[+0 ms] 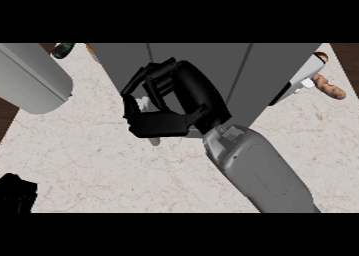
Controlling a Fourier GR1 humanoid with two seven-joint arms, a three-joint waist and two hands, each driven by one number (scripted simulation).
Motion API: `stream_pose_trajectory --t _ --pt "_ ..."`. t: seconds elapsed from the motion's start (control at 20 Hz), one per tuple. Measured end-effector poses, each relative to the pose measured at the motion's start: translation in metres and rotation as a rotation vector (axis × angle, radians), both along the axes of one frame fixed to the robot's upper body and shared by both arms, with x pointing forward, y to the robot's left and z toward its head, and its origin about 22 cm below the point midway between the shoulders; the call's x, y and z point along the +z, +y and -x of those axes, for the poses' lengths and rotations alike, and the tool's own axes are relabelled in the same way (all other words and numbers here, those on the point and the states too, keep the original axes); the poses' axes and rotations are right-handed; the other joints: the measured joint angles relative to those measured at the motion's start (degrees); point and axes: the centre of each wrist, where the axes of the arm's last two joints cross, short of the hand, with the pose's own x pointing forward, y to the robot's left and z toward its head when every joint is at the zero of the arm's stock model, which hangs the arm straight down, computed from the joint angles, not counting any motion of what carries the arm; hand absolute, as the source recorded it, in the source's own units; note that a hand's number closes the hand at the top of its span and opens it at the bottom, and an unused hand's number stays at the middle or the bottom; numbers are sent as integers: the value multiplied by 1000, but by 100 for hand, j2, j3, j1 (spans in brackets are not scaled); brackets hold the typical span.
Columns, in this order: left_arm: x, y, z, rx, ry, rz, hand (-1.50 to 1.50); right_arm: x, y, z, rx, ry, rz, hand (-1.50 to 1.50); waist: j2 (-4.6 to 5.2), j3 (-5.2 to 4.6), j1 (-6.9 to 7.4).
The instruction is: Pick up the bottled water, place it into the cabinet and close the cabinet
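Marble counter (86,160) fills the head view, grey cabinet (211,65) at the far side. Right hand (167,107) hovers before it, fingers curled round the bottled water (143,103), only a pale sliver showing, likely carrying it inward. Left hand (12,195) sits near-left; I can't tell its finger state.

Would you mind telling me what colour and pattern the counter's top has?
The counter top is cream-beige with faint marble-like veining, shown best in the head view.
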Motion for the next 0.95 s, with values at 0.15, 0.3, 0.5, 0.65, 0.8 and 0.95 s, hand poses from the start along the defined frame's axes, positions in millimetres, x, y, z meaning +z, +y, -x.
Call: stream_pose_trajectory --t 0.15,0.3,0.5,0.65,0.8,0.95 --pt "4 6 5 -2 2 2 150 -6 -5 -20 49 6 -6 150 -85 -4 0" --pt "7 6 7 -10 -7 3 150 -10 -4 -30 112 24 -8 150 -158 -17 34" --pt "10 6 3 -21 -7 -1 150 -16 -4 -38 171 -9 -8 150 -214 -49 76" --pt "12 7 1 -24 -17 0 150 -19 -7 -43 204 -39 -7 150 -226 -72 108" --pt "12 4 0 -30 -22 2 150 -21 -10 -48 230 -55 -4 150 -232 -85 147" --pt "14 1 -4 -38 -29 4 150 -21 -10 -51 250 -65 -1 150 -231 -98 137"
